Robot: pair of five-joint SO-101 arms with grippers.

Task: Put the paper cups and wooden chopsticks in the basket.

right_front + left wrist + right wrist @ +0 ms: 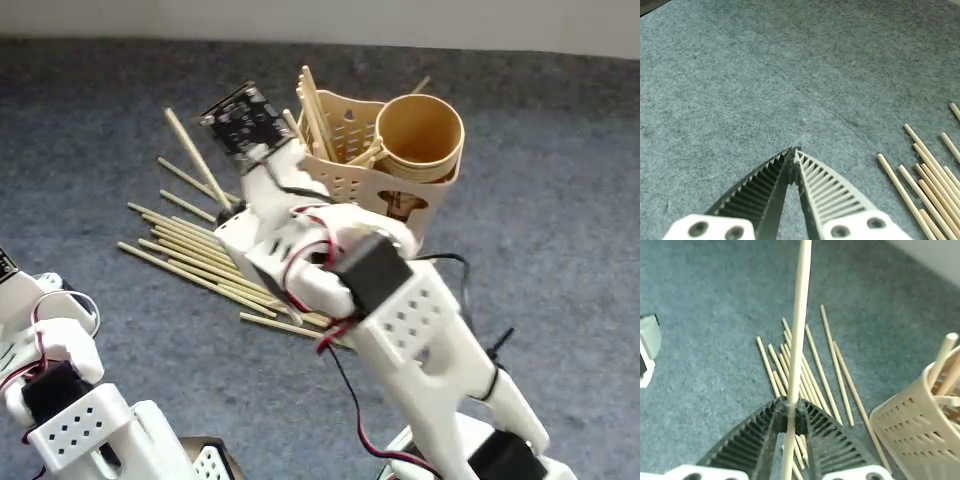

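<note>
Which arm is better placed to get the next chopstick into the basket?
Right: the right gripper is shut on a chopstick, with the basket close by. The left gripper is shut, empty, over carpet beside the loose chopsticks.

Soft, even light covers the grey carpet in the high view, with no glare. A diffuse shadow lies under the right arm, toward 6 o'clock. The loose chopsticks cast thin, faint shadows. The held chopstick is lit pale.

No writing can be read; the brown mark on the basket is illegible.
</note>
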